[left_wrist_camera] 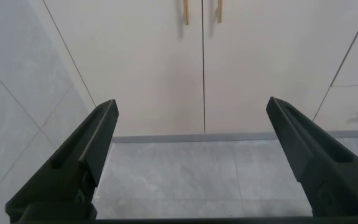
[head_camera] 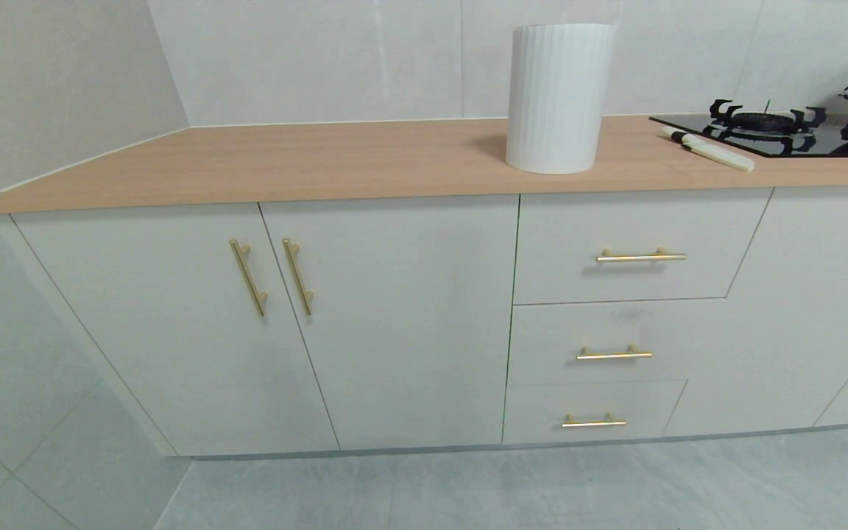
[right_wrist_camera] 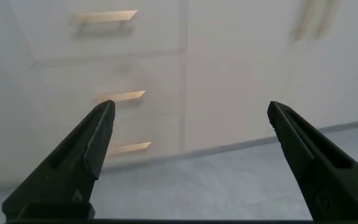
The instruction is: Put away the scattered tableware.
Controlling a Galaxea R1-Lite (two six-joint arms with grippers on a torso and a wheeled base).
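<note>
Utensil (head_camera: pixel 707 149), maybe knife | long axis diagonal | dark end toward wall (head_camera: pixel 321 59)

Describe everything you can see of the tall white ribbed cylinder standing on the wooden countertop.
The tall white ribbed cylinder stands upright on the light brown wooden countertop, nearer the front edge than the tiled wall. Fine vertical ridges run down its whole wall, and the finish looks matte, like ceramic or plastic. Its top rim is rounded; whether it is open or holds anything cannot be seen. Only the countertop touches it. A cream-coloured stick-like utensil lies apart, to its right.
</note>
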